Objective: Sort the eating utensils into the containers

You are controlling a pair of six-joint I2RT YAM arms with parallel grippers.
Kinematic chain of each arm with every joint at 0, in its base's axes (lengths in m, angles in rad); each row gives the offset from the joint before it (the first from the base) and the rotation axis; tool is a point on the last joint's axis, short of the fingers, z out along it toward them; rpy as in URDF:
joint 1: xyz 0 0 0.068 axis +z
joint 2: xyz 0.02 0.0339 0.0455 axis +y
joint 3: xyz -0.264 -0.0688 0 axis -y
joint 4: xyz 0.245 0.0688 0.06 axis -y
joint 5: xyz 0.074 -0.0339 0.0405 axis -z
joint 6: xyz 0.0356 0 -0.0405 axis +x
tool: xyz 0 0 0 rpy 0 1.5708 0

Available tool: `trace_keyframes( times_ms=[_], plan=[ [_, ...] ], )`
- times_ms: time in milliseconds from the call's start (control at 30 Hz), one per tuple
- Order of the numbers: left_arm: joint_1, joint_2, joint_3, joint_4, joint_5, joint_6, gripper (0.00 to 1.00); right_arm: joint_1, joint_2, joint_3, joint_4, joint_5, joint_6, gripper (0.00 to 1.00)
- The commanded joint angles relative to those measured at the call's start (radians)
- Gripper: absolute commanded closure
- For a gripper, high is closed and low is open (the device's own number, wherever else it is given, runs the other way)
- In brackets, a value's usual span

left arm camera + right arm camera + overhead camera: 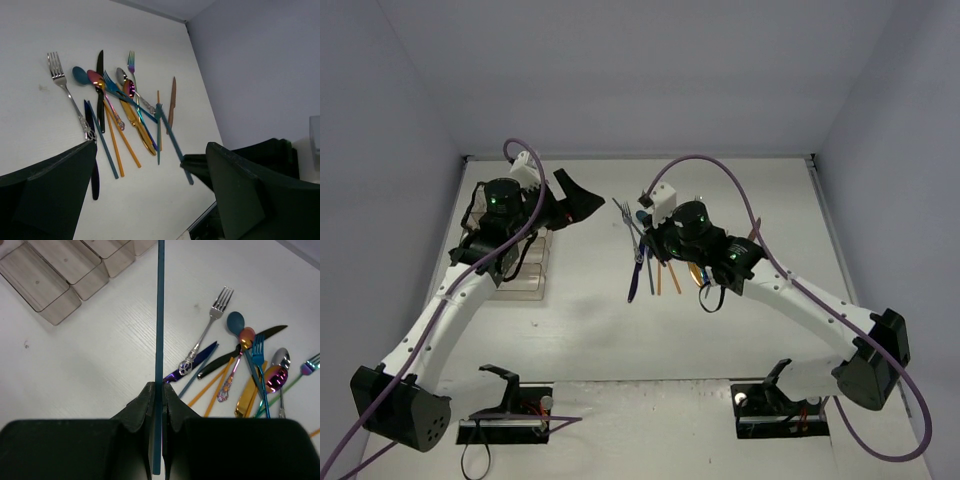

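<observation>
Currently R hand (158,390) clamps tight on blue chopstick (160,315); L hand (150,150) wide open, empty, near tray (50,285).

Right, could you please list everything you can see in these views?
Tray: one, clear, left side of the table.
Forks: three, silver, blue, iridescent, in the mid-table pile.
Spoons: four, teal, pink, silver, purple, same pile.
Knives: at least three, black, copper, dark blue, same pile.
Gold piece: one, type unclear, same pile.
Orange chopsticks: at least three, same pile.
Blue chopsticks: at least two, one in the pile, one held.
Table: one, white.
Left tool: open, empty, between tray and pile.
Right tool: shut on a blue chopstick, by the pile.
</observation>
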Motion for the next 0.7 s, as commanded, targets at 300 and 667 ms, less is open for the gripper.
trace_keyframes(
  times_ms=[300, 667],
  plan=[
    [-0.076, 0.019, 0.011, 0.109, -0.128, -0.136, 0.19, 0.055, 0.078, 0.105, 0.178, -0.049, 0.004, 1.0],
    [-0.133, 0.076, 0.015, 0.155, -0.18, -0.171, 0.55, 0.082, 0.109, 0.104, 0.214, -0.046, 0.004, 1.0]
  ],
)
